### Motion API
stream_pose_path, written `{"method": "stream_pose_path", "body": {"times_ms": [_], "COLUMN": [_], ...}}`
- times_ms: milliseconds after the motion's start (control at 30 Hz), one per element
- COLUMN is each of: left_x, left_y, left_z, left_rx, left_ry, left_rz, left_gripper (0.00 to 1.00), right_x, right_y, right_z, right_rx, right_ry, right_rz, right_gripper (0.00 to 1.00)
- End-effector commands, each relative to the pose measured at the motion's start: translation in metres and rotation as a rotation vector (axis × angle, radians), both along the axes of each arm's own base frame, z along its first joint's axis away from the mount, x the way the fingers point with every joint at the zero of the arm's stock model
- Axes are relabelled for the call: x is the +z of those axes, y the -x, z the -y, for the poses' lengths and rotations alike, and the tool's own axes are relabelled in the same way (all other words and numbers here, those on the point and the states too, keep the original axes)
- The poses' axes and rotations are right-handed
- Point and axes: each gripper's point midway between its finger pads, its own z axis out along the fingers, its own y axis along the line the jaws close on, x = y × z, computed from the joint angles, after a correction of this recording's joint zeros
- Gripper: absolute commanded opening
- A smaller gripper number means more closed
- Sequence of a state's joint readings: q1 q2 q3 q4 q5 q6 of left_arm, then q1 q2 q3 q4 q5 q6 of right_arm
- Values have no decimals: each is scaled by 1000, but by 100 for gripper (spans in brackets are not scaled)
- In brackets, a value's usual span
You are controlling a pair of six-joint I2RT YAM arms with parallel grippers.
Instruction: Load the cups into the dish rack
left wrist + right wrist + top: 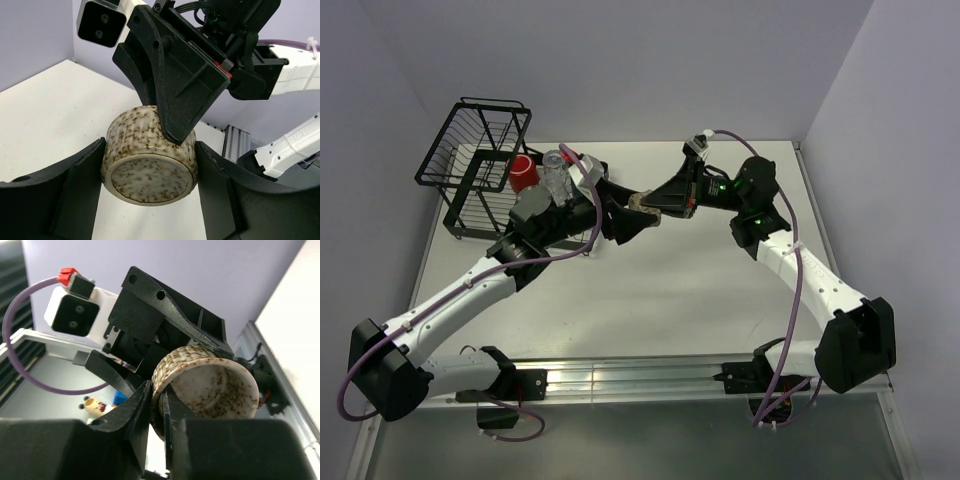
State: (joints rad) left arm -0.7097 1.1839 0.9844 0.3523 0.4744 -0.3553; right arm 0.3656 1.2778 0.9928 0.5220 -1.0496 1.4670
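Above the middle of the table [670, 290], both arms meet on 1 speckled cup [150, 177], cream with brown flecks, held on its side clear of the surface. The left gripper [150, 165] is about three-quarters open, its 2 fingers touching opposite sides of the cup near its base. The right gripper [157, 395] is narrow, 1 finger inside the rim and 1 outside the wall; whether it presses, I cannot tell. Well apart, at the far-left corner, stands the dish rack [470, 150], with a red mug [524, 172] and a clear tumbler [555, 175] side by side at its right edge
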Motion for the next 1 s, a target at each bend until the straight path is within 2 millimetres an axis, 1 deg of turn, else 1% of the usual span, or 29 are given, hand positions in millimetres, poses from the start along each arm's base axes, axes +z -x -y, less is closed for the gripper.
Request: {"method": "stream_pose_path", "body": {"times_ms": [0, 33, 67, 133, 167, 233, 267, 300, 333, 367, 400, 433, 467, 533, 567, 600, 633, 667, 700, 733, 767, 800, 833, 867, 900, 933, 967], "left_x": [36, 39, 36, 39, 39, 37, 37, 37, 37, 38, 38, 39, 40, 47, 50, 52, 52, 53, 63, 68, 74, 78, 81, 92, 96, 89, 100], "left_y": [11, 12, 12, 9, 9, 7, 6, 5, 4, 3, 1, -2, -3, -4, -7, -9, -9, -16, -19, -22, -24, -37, -44, -48, -60, -72, -76], "left_z": [-3, -4, -5, -7, -9, -10, -12, -13, -16, -17, -20, -23, -25, -31, -36, -39, -44, -51, -58, -66, -75, -90, -99, -115, -136, -140, -160], "left_rx": [-23, -18, -14, 8, 17, 33, 45, 51, 70, 82, 96, 127, 140, 173, 206, 225, 251, 308, 345, 391, 441, 554, 619, 696, 829, 893, 972], "left_ry": [41, 42, 35, 35, 33, 20, 17, 10, 8, 6, -5, -9, -13, -10, -3, 0, -9, -9, 7, 16, 13, 27, 28, 19, 28, -6, -13], "left_rz": [75, 77, 68, 67, 64, 54, 48, 41, 38, 36, 29, 22, 21, 17, 13, 5, -11, -23, -24, -32, -51, -79, -99, -122, -147, -174, -191], "left_gripper": [0, 0, 0, 0, 0, 0, 0, 0, 0, 0, 0, 0, 0, 0, 0, 0, 0, 0, 0, 0, 0, 0, 0, 0, 0, 0, 0], "right_x": [20, 20, 18, 20, 18, 20, 15, 17, 15, 12, 12, 10, 8, 4, -1, -6, -11, -16, -21, -27, -33, -36, -39, -44, -45, -46, -49], "right_y": [-6, -8, -8, -11, -12, -13, -16, -16, -17, -21, -19, -21, -20, -26, -24, -31, -33, -32, -35, -42, -42, -45, -48, -49, -51, -53, -55], "right_z": [5, 5, 6, 9, 11, 14, 16, 19, 21, 25, 27, 30, 36, 44, 51, 57, 62, 68, 73, 80, 84, 86, 90, 92, 94, 95, 96], "right_rx": [-75, -92, -102, -131, -145, -169, -191, -207, -219, -247, -259, -278, -302, -364, -394, -447, -477, -505, -534, -581, -597, -612, -638, -644, -653, -663, -666], "right_ry": [16, 23, 42, 51, 68, 79, 98, 102, 112, 127, 129, 139, 159, 190, 221, 244, 268, 294, 316, 354, 385, 404, 427, 446, 455, 471, 485], "right_rz": [109, 112, 116, 129, 131, 144, 138, 147, 147, 142, 147, 145, 150, 155, 161, 156, 169, 158, 155, 165, 153, 152, 159, 150, 152, 159, 153], "right_gripper": [25, 27, 31, 35, 39, 41, 42, 43, 43, 44, 44, 45, 45, 45, 45, 45, 45, 45, 45, 45, 45, 45, 45, 45, 45, 45, 45]}}
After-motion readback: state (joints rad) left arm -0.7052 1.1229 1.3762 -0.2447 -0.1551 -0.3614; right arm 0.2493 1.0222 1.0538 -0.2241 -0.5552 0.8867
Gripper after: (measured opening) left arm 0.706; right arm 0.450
